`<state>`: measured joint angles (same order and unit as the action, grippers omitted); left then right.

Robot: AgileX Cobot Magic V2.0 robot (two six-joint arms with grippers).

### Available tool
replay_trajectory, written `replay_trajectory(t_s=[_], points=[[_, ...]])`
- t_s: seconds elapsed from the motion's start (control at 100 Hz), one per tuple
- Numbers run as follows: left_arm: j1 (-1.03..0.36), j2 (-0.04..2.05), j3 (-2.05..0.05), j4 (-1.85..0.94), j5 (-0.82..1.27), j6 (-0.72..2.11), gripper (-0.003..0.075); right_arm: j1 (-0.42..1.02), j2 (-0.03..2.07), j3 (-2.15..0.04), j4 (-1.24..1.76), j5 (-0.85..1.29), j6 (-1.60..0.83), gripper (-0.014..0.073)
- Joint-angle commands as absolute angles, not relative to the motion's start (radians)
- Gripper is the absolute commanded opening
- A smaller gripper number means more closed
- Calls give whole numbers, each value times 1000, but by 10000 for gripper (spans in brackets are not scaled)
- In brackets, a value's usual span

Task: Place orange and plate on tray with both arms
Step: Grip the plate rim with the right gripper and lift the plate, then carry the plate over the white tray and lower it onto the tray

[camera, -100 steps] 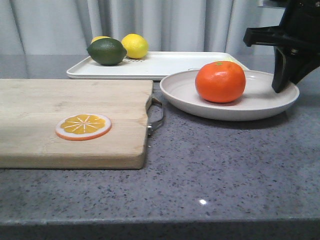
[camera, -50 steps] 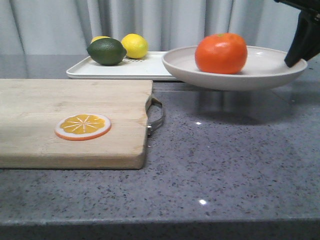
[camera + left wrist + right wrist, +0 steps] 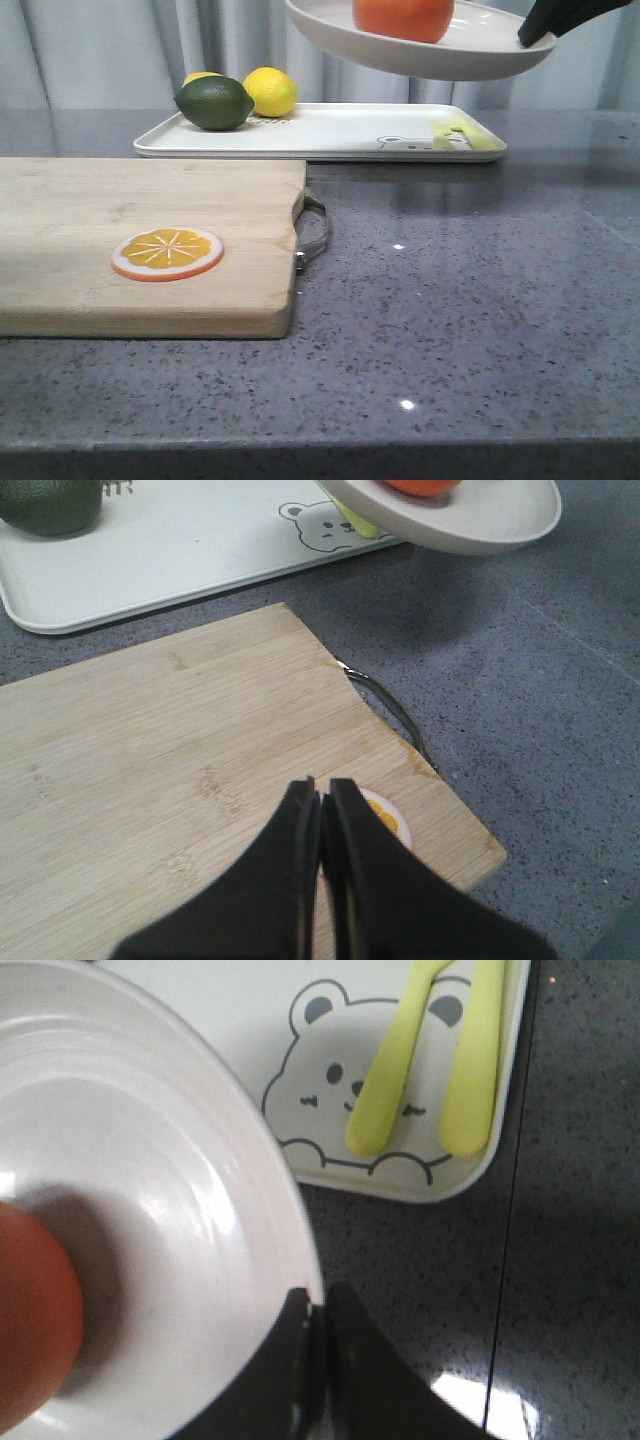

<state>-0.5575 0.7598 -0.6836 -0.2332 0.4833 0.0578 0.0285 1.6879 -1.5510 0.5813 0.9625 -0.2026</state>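
The off-white plate (image 3: 330,38) hangs in the air above the white tray (image 3: 330,135), with the orange (image 3: 403,17) resting in it. My right gripper (image 3: 535,33) is shut on the plate's right rim; in the right wrist view its jaws (image 3: 318,1305) pinch the rim of the plate (image 3: 150,1210), with the orange (image 3: 30,1320) at the frame's edge. My left gripper (image 3: 320,790) is shut and empty, hovering over the wooden cutting board (image 3: 170,750). The plate (image 3: 490,520) and orange (image 3: 420,485) also show in the left wrist view. The left gripper is out of the front view.
A dark green lime (image 3: 213,102) and two yellow lemons (image 3: 270,91) sit on the tray's left end. Yellow-green utensils (image 3: 420,1050) lie on the tray's bear print at its right end. An orange slice (image 3: 167,252) lies on the cutting board (image 3: 100,200), whose metal handle (image 3: 313,232) sticks out right.
My right gripper has lifted the plate with the orange from the counter high into the air and carried it leftward, over the tray. The left gripper view has no earlier frame.
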Motion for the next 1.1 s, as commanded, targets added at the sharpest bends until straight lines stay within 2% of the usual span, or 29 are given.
replay_trajectory(t_s=[0.0, 0.69, 0.9, 1.09], points=[[-556, 754, -711, -243, 417, 51, -20, 26, 1691, -1652, 633, 955, -206, -58], [-556, 754, -711, -243, 417, 51, -20, 73, 2115, -2209, 633, 1019, -129, -58], [-556, 754, -711, -243, 413, 51, -20, 82, 2202, -2317, 631, 1012, -125, -58], [-556, 754, -711, -243, 413, 51, -20, 83, 2242, -2326, 630, 984, -125, -58]])
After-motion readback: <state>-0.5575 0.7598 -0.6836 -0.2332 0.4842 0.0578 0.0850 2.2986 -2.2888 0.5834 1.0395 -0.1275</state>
